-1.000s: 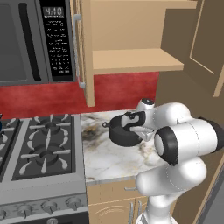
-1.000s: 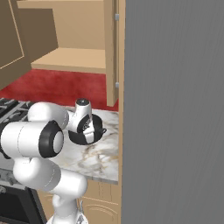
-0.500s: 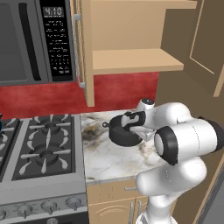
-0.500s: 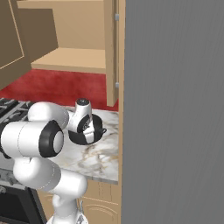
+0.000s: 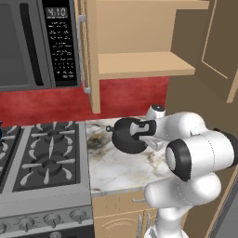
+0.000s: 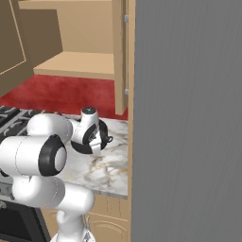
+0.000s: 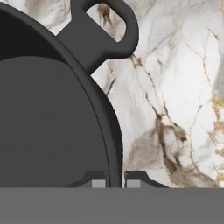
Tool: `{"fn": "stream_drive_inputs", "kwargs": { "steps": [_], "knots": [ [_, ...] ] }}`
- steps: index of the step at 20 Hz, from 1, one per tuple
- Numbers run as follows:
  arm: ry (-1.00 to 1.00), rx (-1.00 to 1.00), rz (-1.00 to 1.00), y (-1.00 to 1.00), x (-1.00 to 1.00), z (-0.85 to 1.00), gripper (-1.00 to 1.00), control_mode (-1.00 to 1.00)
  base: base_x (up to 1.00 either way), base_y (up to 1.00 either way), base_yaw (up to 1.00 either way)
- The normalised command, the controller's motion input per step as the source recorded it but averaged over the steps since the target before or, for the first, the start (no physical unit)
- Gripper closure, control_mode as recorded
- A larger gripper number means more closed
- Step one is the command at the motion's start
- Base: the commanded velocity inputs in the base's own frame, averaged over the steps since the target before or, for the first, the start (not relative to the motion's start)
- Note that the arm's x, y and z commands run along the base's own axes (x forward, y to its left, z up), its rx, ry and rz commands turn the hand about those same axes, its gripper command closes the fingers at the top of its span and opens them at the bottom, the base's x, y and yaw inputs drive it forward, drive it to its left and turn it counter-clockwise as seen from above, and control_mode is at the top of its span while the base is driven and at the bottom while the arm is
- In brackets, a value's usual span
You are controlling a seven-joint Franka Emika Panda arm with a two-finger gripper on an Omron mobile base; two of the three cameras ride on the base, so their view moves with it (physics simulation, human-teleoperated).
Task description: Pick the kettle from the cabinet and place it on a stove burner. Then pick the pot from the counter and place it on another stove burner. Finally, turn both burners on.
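Marble surface (image 5: 125,169), white-grey with brown veining, lies nearest, over tan cabinet fronts, with the steel range (image 5: 42,195) beside it on the left. Arm folded low over the surface: big white elbow joint in the foreground of both base views, forearm reaching forward and down to the wrist above the pot (image 5: 126,136). Tool (image 7: 116,181) clenched on the pot's rim; in the hand view one fingertip sits inside the wall, the other outside, the rim pinched between them. One loop handle (image 7: 103,26) of the pot sticks out over bare marble beyond the tips. Pot sits on the surface near the back wall, right of the stove burners (image 5: 49,153), which carry light grey star grates. Front knobs (image 5: 51,221) line the range's edge. Behind, red backsplash (image 5: 125,95). Above it the cabinet (image 5: 139,42) stands open, its light tan shelf bare. Microwave (image 5: 39,44) hangs left of the cabinet, above the range.
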Motion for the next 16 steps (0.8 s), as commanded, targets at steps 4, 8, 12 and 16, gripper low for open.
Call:
{"fn": "stream_drive_inputs", "kwargs": {
  "steps": [4,8,12,16],
  "knots": [
    [-0.04,0.0,0.0,0.0,-0.3,0.08,1.0,-1.0,0.0,0.0,0.0],
    [-0.03,0.0,0.0,0.0,-0.3,0.08,1.0,-1.0,0.0,0.0,0.0],
    [0.0,0.0,0.0,0.0,-0.31,0.13,1.0,-1.0,0.0,0.0,0.0],
    [-0.01,0.0,0.0,0.0,-0.33,0.19,1.0,-1.0,0.0,0.0,0.0]
  ]
}}
